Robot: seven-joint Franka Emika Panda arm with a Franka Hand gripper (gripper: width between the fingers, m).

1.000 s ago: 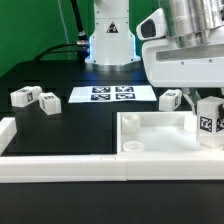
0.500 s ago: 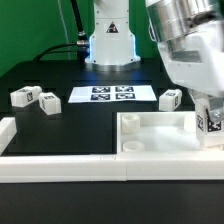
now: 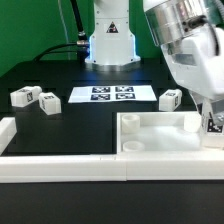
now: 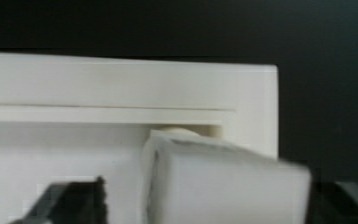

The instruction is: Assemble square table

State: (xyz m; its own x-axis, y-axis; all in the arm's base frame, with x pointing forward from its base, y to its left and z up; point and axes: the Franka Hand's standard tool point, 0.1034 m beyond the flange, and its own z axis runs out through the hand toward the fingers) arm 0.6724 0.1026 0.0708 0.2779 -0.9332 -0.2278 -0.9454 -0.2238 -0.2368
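At the exterior view's left lie two loose legs (image 3: 47, 102); the square panel (image 3: 165, 130) sits right of centre, its near-right corner leg (image 3: 213, 122) cut off by the frame. The gripper (image 4: 215, 200) seems spread, jaws clear of it.
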